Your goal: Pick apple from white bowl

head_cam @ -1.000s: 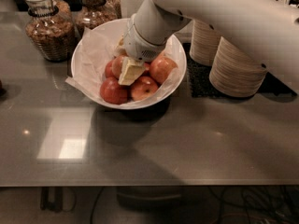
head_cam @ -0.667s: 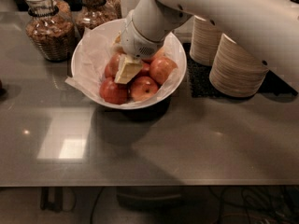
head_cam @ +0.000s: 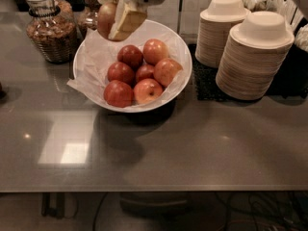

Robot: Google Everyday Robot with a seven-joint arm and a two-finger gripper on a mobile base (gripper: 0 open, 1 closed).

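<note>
The tool point(head_cam: 116, 22) is at the far edge of the bench point(head_cam: 192, 148), left of the middle, just over the far-left rim of the white bowl point(head_cam: 180, 83). It is pinching the apple point(head_cam: 106, 17): one pale finger point(head_cam: 129, 18) presses flat against the fruit's right side, and the other is mostly hidden behind it. The apple hangs clear of the bowl and of the crinkled paper liner point(head_cam: 91, 57), touching nothing but the tool. It is close to round, showing slightly taller than wide, so its longer axis runs roughly upright. I cannot tell which way its stem points, as the finger covers that part. Its visible skin is mostly dull brownish red. Below and to its right, seven darker red apples point(head_cam: 144, 73) lie heaped together in the bowl, which sits mid-bench towards the far edge. Two glass jars point(head_cam: 48, 28) stand at the far-left corner. Two stacks of beige bowls point(head_cam: 252, 57) stand towards the far-right corner on a black mat point(head_cam: 206, 85).
</note>
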